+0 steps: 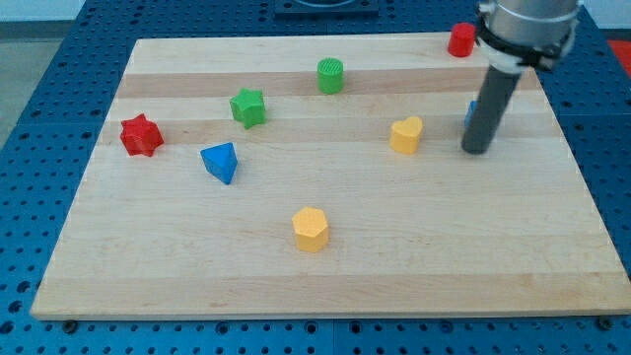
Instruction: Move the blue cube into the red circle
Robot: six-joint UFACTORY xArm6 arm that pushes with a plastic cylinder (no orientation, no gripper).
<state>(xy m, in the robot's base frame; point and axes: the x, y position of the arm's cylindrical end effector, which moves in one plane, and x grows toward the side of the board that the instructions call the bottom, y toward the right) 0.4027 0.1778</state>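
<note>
The blue cube (470, 114) is almost wholly hidden behind my rod at the view's right; only a thin blue sliver shows at the rod's left edge. My tip (476, 150) rests on the board just in front of and touching or nearly touching that cube. The red circle block (460, 39), a short red cylinder, stands near the board's top edge at the right, above the rod and the cube.
A yellow heart (405, 135) lies left of my tip. A green cylinder (330, 75) and green star (247, 106) sit toward the top middle. A red star (141, 135) and blue triangular block (221, 162) are at the left. A yellow hexagon (310, 229) lies at bottom middle.
</note>
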